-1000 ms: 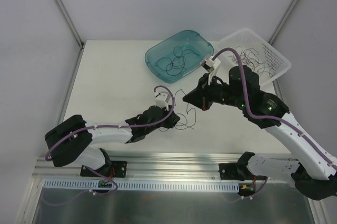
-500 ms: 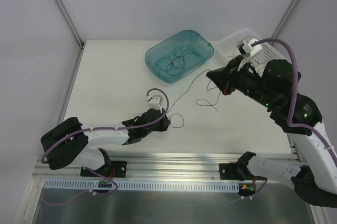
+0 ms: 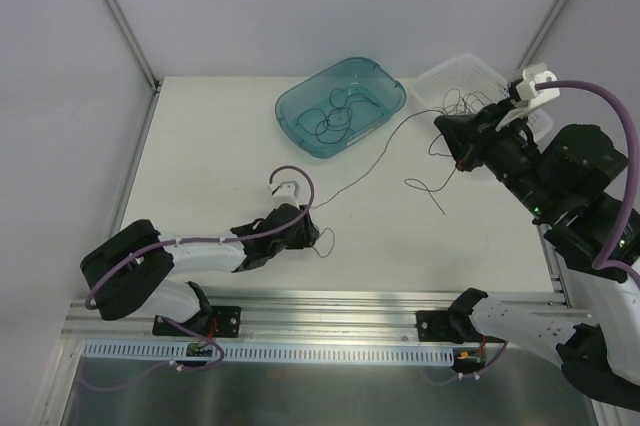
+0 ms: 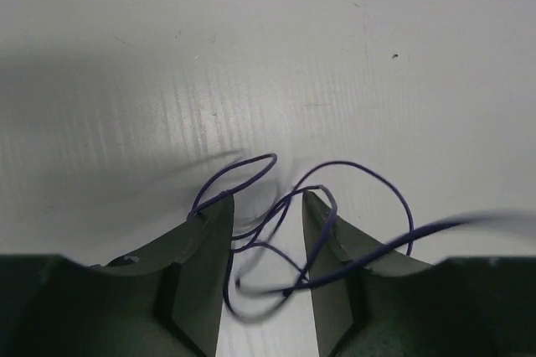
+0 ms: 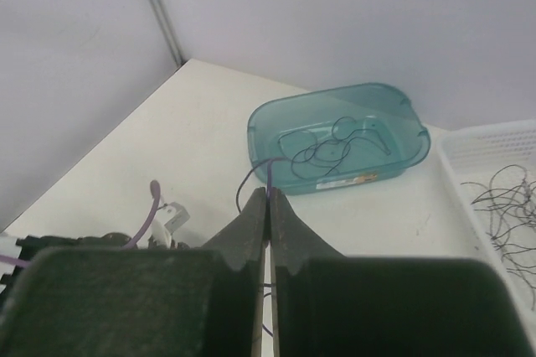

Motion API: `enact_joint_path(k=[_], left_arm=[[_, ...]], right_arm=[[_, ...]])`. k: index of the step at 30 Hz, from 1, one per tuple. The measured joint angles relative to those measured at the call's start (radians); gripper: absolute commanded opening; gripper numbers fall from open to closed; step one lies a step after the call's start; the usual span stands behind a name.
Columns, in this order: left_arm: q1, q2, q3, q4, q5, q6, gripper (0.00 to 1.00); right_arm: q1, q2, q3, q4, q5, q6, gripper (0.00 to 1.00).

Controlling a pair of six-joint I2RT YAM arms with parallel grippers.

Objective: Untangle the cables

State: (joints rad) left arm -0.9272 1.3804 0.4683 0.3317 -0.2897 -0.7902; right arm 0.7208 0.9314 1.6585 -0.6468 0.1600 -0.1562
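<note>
A thin dark purple cable [image 3: 372,158] stretches across the table from my left gripper [image 3: 313,231] up to my right gripper [image 3: 450,138]. The right gripper is raised beside the white basket and is shut on this cable; in the right wrist view the strand [image 5: 270,168] sticks out of its closed tips [image 5: 268,191]. A loose tail [image 3: 428,192] curls below it. In the left wrist view my left gripper [image 4: 268,202] sits low on the table with its jaws apart, and cable loops [image 4: 251,174] lie slack between and around its fingers.
A teal tub [image 3: 292,106] at the back middle holds several loose cables [image 3: 335,121]. A white basket [image 3: 438,77] at the back right holds more cables [image 3: 482,106]. White walls enclose the table on the left, back and right.
My right gripper has swung right and back towards the basket, drawing one strand out long. The left gripper moved a little to the left and down, and its jaws have parted.
</note>
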Motion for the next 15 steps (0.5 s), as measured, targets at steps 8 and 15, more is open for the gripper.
enact_joint_path(k=[8, 15], left_arm=[[0.074, -0.1, -0.07, -0.041, -0.004, -0.004, 0.45], [0.15, -0.285, -0.142, -0.093, 0.011, 0.031, 0.82]], right_arm=[[-0.007, -0.008, 0.044, 0.009, 0.115, -0.046, 0.01], [-0.01, 0.018, 0.026, 0.006, 0.072, -0.047, 0.01]])
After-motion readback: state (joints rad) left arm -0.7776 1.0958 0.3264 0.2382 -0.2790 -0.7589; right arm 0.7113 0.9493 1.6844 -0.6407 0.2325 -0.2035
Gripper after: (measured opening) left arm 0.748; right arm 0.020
